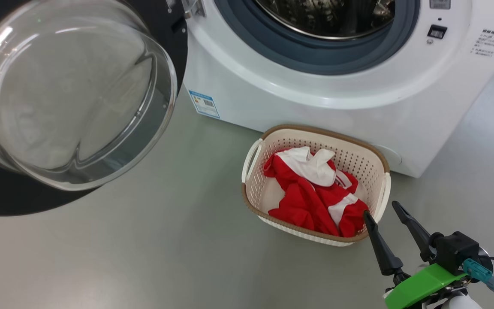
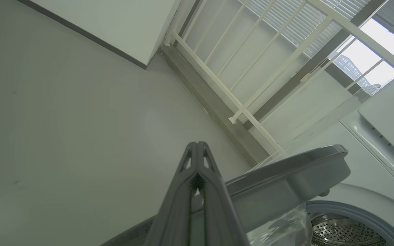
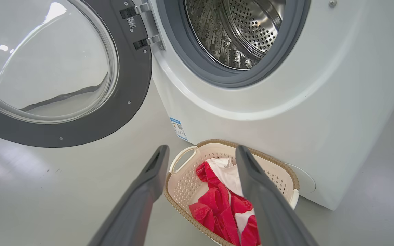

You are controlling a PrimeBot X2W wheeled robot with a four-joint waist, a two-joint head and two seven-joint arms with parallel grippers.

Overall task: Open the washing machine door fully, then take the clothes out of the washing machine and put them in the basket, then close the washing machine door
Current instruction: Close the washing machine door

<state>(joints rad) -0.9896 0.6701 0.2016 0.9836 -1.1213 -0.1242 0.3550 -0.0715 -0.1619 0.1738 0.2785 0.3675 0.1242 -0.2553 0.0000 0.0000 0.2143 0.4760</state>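
A: Two grippers logged. Nearest is the right gripper (image 1: 380,209), at 5 o'clock of the basket (image 1: 272,131), its fingers spread wide with nothing between them.
B: Load?
A: The clothes (image 1: 307,193) are heaped inside the basket, which is likely why that gripper is empty.
B: Basket placement?
A: On the floor at 6 o'clock below the drum (image 3: 245,30) mouth, close against the washing machine (image 1: 315,98). A short carry, I judge.
B: Left side?
A: The left gripper (image 2: 197,147) has its fingers pressed together and holds nothing. It is by the edge of the washing machine door (image 2: 286,171); contact unclear. The door is swung wide at 9 o'clock. What shows of the drum looks bare, so closing the door remains.
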